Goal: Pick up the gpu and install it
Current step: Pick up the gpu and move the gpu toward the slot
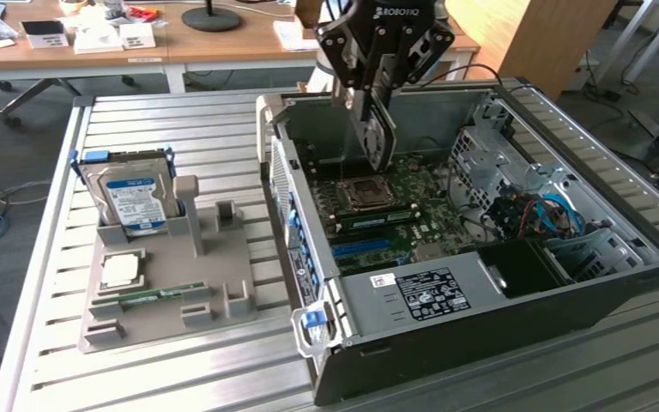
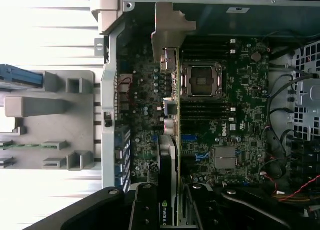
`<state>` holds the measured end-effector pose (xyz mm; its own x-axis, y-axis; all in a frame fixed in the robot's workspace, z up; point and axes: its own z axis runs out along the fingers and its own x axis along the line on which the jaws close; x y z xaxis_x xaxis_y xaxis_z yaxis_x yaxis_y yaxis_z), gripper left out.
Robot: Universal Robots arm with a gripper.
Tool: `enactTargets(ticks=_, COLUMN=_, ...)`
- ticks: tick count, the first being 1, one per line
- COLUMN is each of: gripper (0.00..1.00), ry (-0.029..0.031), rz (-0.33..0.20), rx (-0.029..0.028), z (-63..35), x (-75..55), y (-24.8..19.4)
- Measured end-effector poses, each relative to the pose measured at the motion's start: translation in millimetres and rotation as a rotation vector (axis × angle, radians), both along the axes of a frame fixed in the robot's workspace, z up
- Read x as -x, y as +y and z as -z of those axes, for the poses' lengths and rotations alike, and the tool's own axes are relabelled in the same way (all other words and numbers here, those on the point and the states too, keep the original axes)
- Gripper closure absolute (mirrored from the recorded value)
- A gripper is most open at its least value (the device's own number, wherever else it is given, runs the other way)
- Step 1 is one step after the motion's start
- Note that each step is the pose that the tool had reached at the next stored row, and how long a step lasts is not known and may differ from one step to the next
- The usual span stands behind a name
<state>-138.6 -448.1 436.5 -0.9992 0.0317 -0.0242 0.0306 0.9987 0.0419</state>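
So the gripper [image 1: 371,90] has its fingers [image 2: 145,210] clamped on the gpu [image 1: 377,142]. The card hangs on edge above the open computer case [image 1: 604,283], over the motherboard [image 1: 421,197] by the CPU socket [image 1: 364,193]. Its lower edge is not touching a slot. The hard drive [image 1: 135,202] sits in the grey holder [image 1: 181,283].

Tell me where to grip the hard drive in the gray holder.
Probably take the hard drive by its upper end, from above, pinching its flat faces: it stands nearly upright, its lower end sunk in a slot of the gray holder.
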Motion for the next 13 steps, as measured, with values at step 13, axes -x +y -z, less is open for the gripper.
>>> enactTargets(ticks=13, gripper=0.73, ry=0.0000, rz=0.000, rx=-0.0002, z=0.0, x=-17.6, y=0.0)
